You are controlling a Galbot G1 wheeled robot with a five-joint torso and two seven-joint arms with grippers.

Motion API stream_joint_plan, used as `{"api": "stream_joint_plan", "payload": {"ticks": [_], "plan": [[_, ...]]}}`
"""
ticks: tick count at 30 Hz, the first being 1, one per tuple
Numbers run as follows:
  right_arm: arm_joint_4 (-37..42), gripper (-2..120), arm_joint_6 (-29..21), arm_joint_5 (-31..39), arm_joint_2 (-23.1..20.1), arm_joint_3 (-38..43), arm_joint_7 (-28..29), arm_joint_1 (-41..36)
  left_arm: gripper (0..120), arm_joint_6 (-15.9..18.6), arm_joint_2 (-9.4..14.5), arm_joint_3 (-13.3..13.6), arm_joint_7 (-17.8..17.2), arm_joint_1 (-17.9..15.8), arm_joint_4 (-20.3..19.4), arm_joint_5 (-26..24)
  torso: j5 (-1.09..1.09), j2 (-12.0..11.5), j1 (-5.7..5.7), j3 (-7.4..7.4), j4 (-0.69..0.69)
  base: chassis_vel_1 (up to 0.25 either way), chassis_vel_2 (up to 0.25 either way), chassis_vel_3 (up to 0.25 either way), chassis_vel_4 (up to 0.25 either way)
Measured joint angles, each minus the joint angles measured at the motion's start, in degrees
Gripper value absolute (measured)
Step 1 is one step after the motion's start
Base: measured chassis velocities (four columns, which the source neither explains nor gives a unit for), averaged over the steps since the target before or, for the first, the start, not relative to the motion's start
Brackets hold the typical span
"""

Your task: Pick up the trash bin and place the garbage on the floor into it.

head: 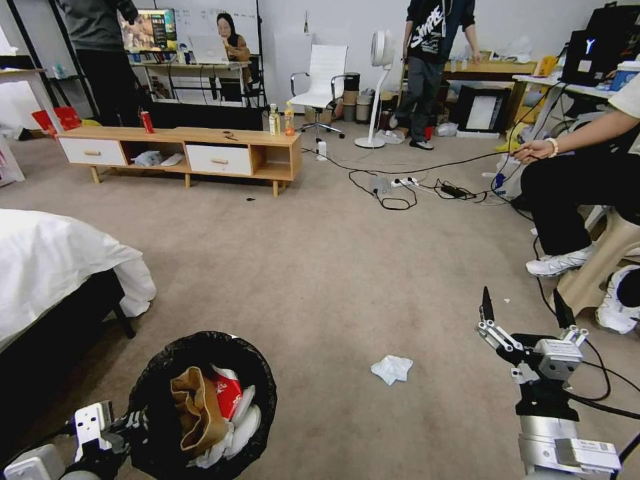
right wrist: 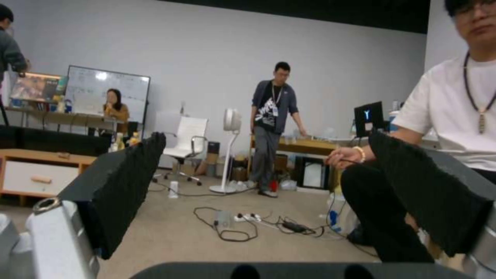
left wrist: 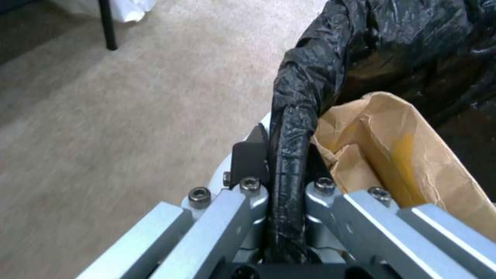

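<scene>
Nearest to us, at the lower left, our left gripper (left wrist: pixel 289 155) is clamped on the rim of the trash bin (head: pixel 150 373), its fingers pinching the black bag liner folded over the edge. Inside the bin we see a crumpled brown paper bag (head: pixel 195 408), a red snack packet (head: pixel 228 393) and white tissues (head: pixel 241 420) beside it. At the lower right, our right gripper (head: pixel 523 312) hangs above the carpet with its fingers spread wide apart and nothing between them. A little farther, between the bin and that gripper, one crumpled white tissue (head: pixel 392 369) lies on the floor (head: pixel 300 267). To the left stands a bed (head: pixel 47 267) with white sheets, and far back a low wooden counter (head: pixel 200 137) carries an upright red can (head: pixel 147 122) and two drink bottles (head: pixel 281 120).
</scene>
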Motion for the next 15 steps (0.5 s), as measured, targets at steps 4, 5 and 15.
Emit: {"api": "stream_joint_plan", "payload": {"ticks": [4,5,15], "plan": [[-0.16,100,0.19,-0.09,0.07,0.10,-0.04,-0.12,3,0.01,0.07,-0.02,-0.01,-0.08,0.18,0.00,0.00,-0.01,0.01,0.01,0.01,-0.235,0.225,0.229,-0.231],[-0.16,100,0.19,-0.09,0.07,0.10,-0.04,-0.12,3,0.01,0.07,-0.02,-0.01,-0.08,0.18,0.00,0.00,-0.01,0.01,0.01,0.01,-0.236,0.240,0.229,-0.233],[-0.26,100,0.71,-0.32,0.16,0.02,-1.00,-0.45,3,0.01,0.04,-0.09,0.01,0.16,0.16,0.00,-0.02,-0.01,0.02,0.02,0.00,-0.173,0.183,0.186,-0.167]]}}
